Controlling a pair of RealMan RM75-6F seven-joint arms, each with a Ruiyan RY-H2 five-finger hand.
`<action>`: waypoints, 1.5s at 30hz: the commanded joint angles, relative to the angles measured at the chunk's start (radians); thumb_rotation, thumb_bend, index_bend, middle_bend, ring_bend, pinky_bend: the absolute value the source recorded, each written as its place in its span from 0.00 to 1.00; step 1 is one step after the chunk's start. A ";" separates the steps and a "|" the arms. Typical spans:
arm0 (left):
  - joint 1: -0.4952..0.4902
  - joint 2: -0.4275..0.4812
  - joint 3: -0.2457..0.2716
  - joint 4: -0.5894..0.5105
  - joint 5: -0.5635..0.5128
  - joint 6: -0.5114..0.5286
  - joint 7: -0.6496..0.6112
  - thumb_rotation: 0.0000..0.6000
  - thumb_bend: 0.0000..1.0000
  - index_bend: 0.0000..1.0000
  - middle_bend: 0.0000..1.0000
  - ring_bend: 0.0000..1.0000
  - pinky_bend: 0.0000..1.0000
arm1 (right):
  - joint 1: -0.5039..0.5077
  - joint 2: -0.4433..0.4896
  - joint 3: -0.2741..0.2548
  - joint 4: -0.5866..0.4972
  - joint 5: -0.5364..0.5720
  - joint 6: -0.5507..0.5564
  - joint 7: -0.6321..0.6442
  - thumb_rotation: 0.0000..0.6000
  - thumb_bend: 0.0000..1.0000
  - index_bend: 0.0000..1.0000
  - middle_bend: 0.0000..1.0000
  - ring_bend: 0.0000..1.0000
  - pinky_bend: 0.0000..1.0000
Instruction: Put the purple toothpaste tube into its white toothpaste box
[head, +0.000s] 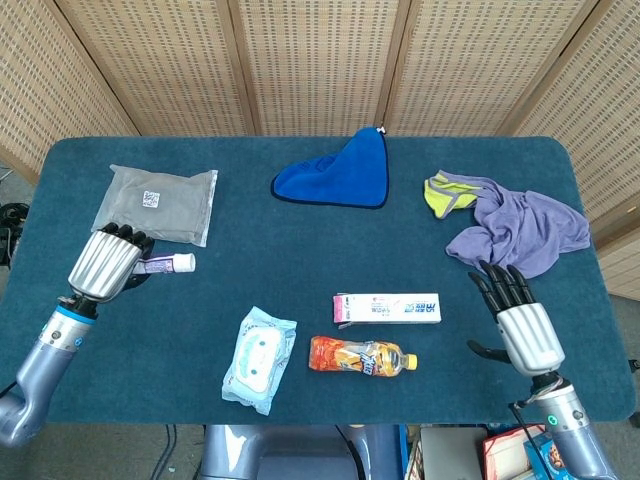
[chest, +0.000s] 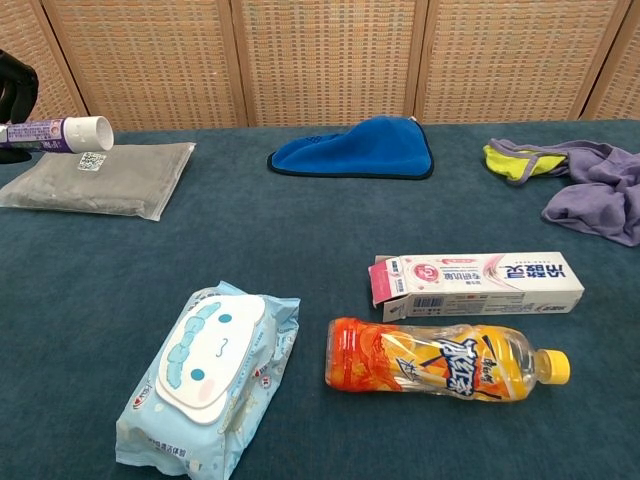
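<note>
The white toothpaste box (chest: 478, 283) has blue Chinese letters on its side, large enough to read. The orange drink bottle (chest: 448, 361) shows big Chinese letters. The grey pouch (chest: 102, 177) carries a square code sticker.

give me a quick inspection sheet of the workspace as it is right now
surface: dark teal table, cloth-covered
job's things: purple toothpaste tube held off the table, cap pointing right; white toothpaste box lying flat, left flap open
clutter: wipes pack, orange drink bottle, grey pouch, blue cloth, lilac and yellow garments
hands: left hand grips the tube; right hand open, holding nothing
cables: thin dark ones near the robot's base and at the right wrist
surroundings: wicker screen panels behind
</note>
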 joint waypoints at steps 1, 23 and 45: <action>-0.001 0.005 -0.003 -0.007 0.003 -0.004 0.001 1.00 0.41 0.87 0.65 0.53 0.57 | 0.063 0.056 0.020 -0.087 0.056 -0.123 -0.069 1.00 0.12 0.00 0.00 0.00 0.00; -0.001 0.018 -0.022 -0.015 0.001 -0.033 0.006 1.00 0.41 0.87 0.65 0.53 0.57 | 0.274 -0.033 0.057 -0.155 0.447 -0.483 -0.346 1.00 0.12 0.00 0.00 0.00 0.00; 0.002 -0.015 -0.024 0.048 0.008 -0.045 -0.023 1.00 0.41 0.87 0.65 0.53 0.57 | 0.396 -0.199 0.076 -0.079 0.625 -0.496 -0.444 1.00 0.12 0.02 0.00 0.00 0.00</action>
